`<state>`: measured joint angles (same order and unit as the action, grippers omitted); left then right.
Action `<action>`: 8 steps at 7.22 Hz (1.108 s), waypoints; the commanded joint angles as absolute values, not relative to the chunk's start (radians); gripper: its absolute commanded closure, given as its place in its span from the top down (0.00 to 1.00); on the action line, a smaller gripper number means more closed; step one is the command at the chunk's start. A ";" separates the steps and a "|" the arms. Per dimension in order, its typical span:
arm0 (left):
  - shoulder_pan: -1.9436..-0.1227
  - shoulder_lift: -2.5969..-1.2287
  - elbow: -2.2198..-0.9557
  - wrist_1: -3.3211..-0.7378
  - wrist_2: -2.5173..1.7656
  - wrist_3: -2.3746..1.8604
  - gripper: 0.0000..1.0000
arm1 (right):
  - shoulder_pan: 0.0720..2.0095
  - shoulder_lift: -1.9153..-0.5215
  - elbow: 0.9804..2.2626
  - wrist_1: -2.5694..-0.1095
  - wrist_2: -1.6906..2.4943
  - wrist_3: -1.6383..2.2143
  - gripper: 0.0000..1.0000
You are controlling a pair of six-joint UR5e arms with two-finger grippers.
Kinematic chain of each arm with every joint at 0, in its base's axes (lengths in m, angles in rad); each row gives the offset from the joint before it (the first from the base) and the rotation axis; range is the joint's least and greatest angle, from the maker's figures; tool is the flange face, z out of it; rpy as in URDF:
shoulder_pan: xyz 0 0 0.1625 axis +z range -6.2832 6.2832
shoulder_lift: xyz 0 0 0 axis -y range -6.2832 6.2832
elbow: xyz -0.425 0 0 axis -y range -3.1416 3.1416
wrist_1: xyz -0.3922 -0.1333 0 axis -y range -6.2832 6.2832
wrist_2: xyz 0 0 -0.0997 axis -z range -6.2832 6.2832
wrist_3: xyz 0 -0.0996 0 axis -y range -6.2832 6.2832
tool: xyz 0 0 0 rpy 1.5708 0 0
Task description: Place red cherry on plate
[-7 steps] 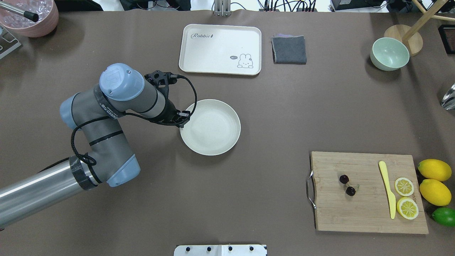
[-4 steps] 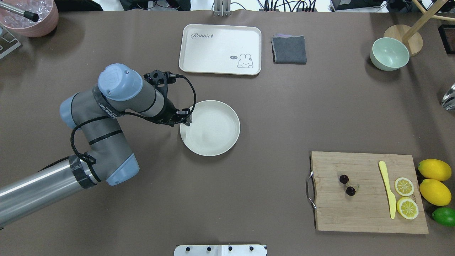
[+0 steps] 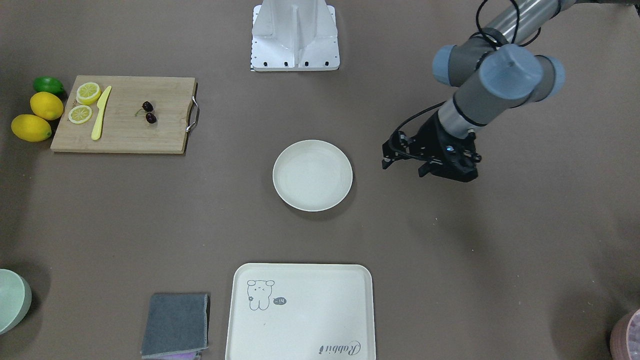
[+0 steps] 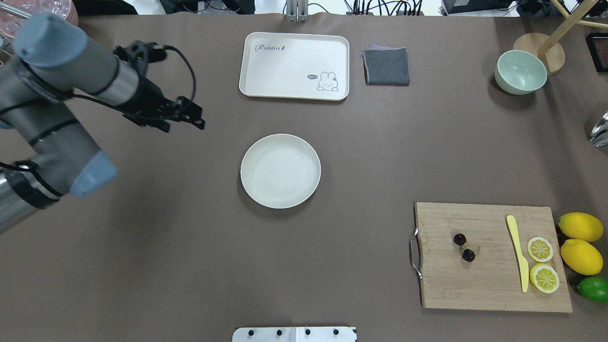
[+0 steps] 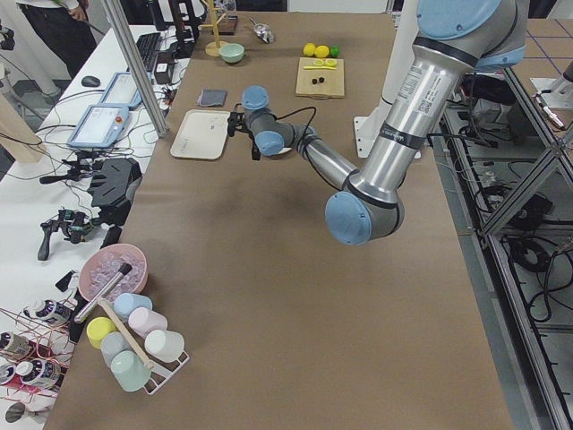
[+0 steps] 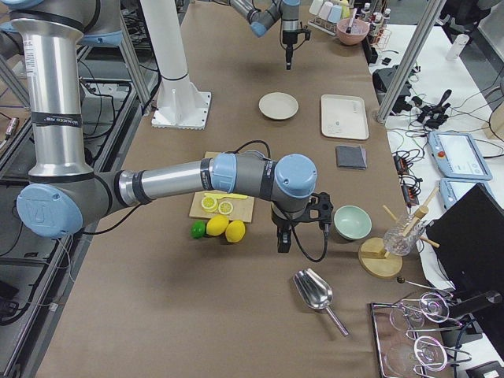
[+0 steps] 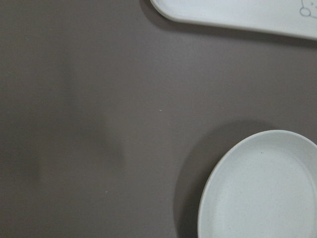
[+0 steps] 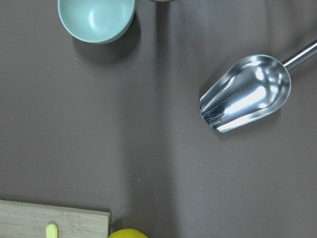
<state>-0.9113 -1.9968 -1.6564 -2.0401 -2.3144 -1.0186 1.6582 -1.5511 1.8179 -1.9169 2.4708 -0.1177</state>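
Observation:
The red cherry (image 4: 468,255) is a dark maroon pair lying on the wooden cutting board (image 4: 475,289) at the right front, also seen as the cherry (image 3: 150,118) in the front-facing view. The round cream plate (image 4: 280,171) sits bare at mid-table; the left wrist view catches part of this plate (image 7: 262,188). My left gripper (image 4: 184,126) hangs open and holds nothing, left of the plate and well apart from it. My right gripper (image 6: 282,244) shows only in the right side view, above the table between the lemons and the mint bowl. Whether it is open or shut I cannot tell.
On the board lie a yellow knife (image 4: 517,251) and lemon slices (image 4: 540,249). Whole lemons (image 4: 580,227) and a lime (image 4: 593,289) sit off its right edge. At the back are a cream tray (image 4: 294,64), a grey cloth (image 4: 386,66) and a mint bowl (image 4: 520,71). A metal scoop (image 8: 245,94) lies near my right arm.
My left arm has pulled away from the plate's left rim, moving left and toward the back. The plate and the cherry have stayed put.

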 commanded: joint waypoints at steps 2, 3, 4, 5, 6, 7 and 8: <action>-1.150 -1.895 -1.603 -2.036 -2.476 -0.832 0.98 | 1.640 -1.562 2.062 -2.130 2.482 -0.084 1.00; -1.199 -1.858 -1.568 -2.030 -2.514 -0.754 0.98 | 1.617 -1.551 2.077 -2.141 2.479 -0.084 1.00; -1.248 -1.839 -1.531 -2.029 -2.545 -0.700 0.98 | 1.570 -1.525 2.069 -2.141 2.474 -0.083 1.00; -1.281 -1.813 -1.499 -2.029 -2.574 -0.617 0.98 | 1.559 -1.513 2.060 -2.143 2.473 -0.063 1.00; -1.290 -1.810 -1.480 -2.029 -2.582 -0.576 0.98 | 1.557 -1.513 2.066 -2.143 2.480 -0.052 1.00; -1.290 -1.803 -1.467 -2.036 -2.585 -0.565 0.98 | 1.555 -1.511 2.069 -2.141 2.477 -0.051 1.00; -1.304 -1.792 -1.462 -2.031 -2.626 -0.498 0.98 | 1.555 -1.511 2.072 -2.144 2.480 -0.042 1.00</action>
